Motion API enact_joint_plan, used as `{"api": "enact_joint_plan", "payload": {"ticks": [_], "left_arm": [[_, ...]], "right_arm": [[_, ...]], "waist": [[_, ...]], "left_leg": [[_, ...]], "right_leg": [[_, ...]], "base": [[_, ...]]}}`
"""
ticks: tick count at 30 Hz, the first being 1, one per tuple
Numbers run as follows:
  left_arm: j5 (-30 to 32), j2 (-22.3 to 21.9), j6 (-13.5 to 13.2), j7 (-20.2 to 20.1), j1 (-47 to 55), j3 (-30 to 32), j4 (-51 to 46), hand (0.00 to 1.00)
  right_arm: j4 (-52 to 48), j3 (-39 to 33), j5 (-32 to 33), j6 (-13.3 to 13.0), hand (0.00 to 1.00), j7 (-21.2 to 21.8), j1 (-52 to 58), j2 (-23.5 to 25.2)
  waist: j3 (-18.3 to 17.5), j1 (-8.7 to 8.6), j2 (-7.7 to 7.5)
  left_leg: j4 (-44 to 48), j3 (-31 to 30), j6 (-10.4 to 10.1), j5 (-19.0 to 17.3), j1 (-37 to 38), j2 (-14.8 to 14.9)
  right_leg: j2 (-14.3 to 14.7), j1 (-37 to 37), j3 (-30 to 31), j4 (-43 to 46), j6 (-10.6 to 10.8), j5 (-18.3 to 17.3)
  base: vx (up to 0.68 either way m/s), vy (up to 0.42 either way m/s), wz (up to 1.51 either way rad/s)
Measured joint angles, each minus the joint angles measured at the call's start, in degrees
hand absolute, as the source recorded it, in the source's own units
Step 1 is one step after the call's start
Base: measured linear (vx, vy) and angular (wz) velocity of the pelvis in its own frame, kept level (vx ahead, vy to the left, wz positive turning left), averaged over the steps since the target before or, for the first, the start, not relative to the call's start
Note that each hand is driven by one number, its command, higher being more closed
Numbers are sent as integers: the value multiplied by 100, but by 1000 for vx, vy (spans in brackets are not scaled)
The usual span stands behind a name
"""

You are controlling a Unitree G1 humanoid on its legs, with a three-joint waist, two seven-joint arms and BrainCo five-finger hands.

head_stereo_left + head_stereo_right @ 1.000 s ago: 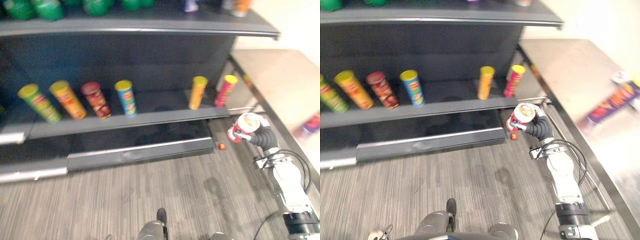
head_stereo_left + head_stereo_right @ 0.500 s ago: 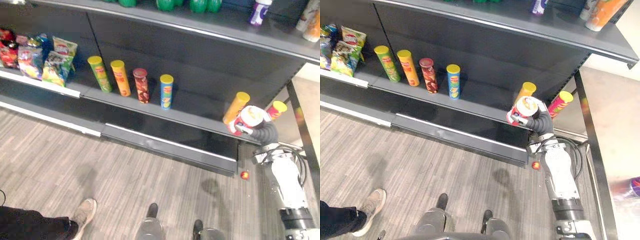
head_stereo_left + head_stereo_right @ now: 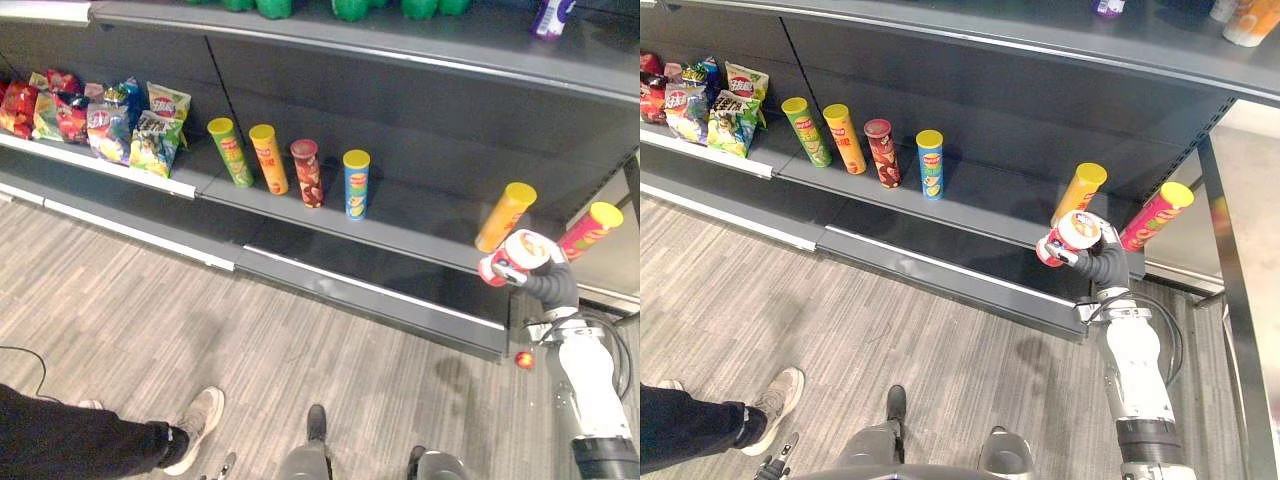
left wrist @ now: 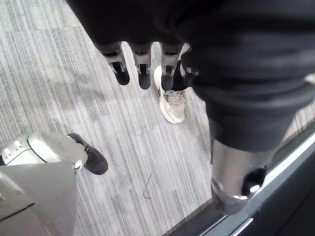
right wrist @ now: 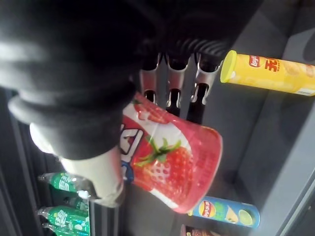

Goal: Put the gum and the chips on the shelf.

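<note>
Clutching the red gum tub [image 3: 1070, 236] at right of frame, the right hand [image 3: 1106, 264] is hovering by the shelf [image 3: 980, 206]; its wrist view is revealing the strawberry print. The left hand [image 4: 141, 64] is dangling loose-fingered.

Right arm [image 3: 1135, 360] extended forward with right hand [image 3: 1102, 263] raised, fingers and thumb curled round a red tub [image 3: 1072, 236]; left hand [image 4: 141, 69] hanging, fingers straight.

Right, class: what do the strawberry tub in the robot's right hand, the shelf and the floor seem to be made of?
Strawberry tub in right hand: probably glossy plastic or coated card; it shows soft sheen under the print. Shelf: likely painted metal, matte dark grey with thin pale edge. Floor: wood-look vinyl or laminate, grey streaked grain.
</note>
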Motion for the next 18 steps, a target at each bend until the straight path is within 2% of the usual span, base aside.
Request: {"api": "enact_joint_plan", "payload": {"ticks": [6,10,18], "left_arm": [[208,5,13,-19,-18,-160,4,0],[403,32,22,-21,-68,-282,14,0],[671,114,219,-16,-62,-392,110,0]], "right_arm": [[6,8,-64,-18,100,72,-424,-36],[85,143,-63,3,100,137,-934,-259],[448,467,-49,207,100,277,-1945,-366]], "waist": [[-56,-18,-21],[-87,-36,-46],[-187,9,-170]], "left_leg": [[-225,471,-58,77,307,28],[-232,663,-73,65,420,26],[-273,783,-80,40,546,45]], "right_leg": [[40,27,453,-322,100,220],[56,114,669,-572,149,399],[106,209,804,-777,168,544]], "base": [[86,5,-42],[42,17,-35],[-76,20,-9]]}}
